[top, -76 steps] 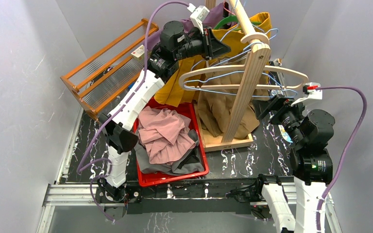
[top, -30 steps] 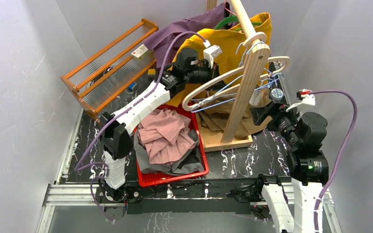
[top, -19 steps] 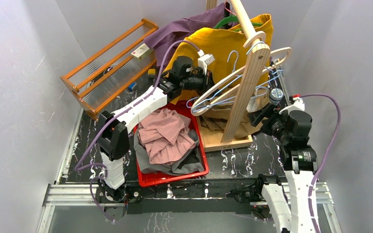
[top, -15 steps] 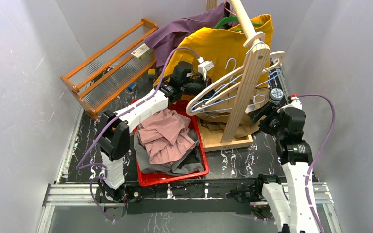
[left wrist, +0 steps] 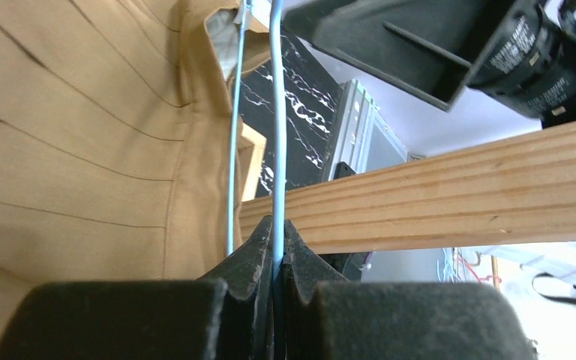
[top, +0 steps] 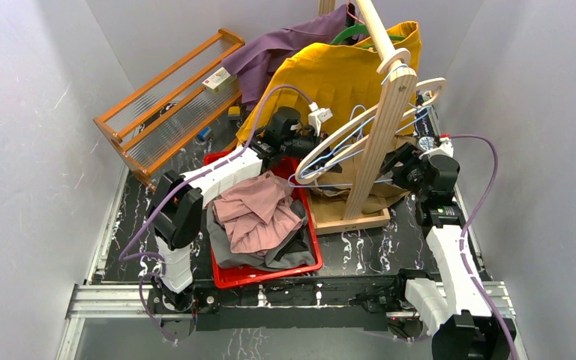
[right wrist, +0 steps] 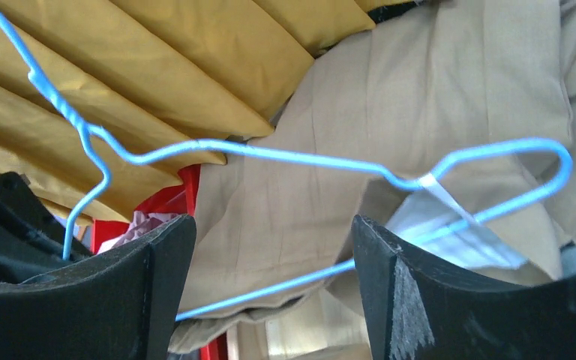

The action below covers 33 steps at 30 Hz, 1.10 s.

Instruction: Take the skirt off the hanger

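Two claws sit on either side of a slanted wooden post [top: 379, 135] at the back of the black marbled surface [top: 367, 244]. The left claw [left wrist: 277, 225] is pressed together on a blue wire hanger [left wrist: 277, 112], pinching the thin wire between its dark pads, with a second strand of the same wire running just beside it. The right claw [right wrist: 270, 225] is spread wide, nothing between its fingers; it faces the hanger's far loop from the other side of the post. The tan skirt [right wrist: 435, 90] lies bunched low around the foot of the post, directly behind the wire in both wrist views, its waistband close to the wire. Whether any part hangs on the wire cannot be told. A mustard garment [top: 345, 75] hangs behind, and a red bin [top: 270, 277] of pink and grey clothes sits just left of the post.
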Available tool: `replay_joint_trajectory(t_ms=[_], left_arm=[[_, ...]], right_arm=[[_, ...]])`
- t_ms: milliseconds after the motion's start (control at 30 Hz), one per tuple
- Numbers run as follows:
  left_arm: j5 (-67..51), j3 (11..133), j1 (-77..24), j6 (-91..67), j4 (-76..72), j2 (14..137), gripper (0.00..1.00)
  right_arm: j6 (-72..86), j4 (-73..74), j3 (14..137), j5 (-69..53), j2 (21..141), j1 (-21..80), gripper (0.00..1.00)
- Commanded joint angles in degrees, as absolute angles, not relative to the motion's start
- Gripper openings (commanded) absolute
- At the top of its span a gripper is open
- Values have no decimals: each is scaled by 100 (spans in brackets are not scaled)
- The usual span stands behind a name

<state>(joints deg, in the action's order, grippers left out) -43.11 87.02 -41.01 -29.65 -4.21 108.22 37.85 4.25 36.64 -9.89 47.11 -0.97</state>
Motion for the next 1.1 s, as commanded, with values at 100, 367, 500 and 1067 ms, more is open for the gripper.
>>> replay_joint_trajectory(t_ms=[100,367,500,1067], left_arm=[[-4699,8771,-4512,-2681,-300,10694,0],[-4757,8923,-4666,-2437,-3,10809,0],[-4821,9072,-4759,-2327,159,10957,0],[-4068,9383,-4797,-1984,809,10923,0]], right_arm=[[3132,-831,4154,-1314,5032,-75,81],[2927,-1094,4048,-1560,4767,-70,80],[2812,-1480,4044,-2619,5015,-70,80],[2778,-615,4096,-2320,4442,-70,79]])
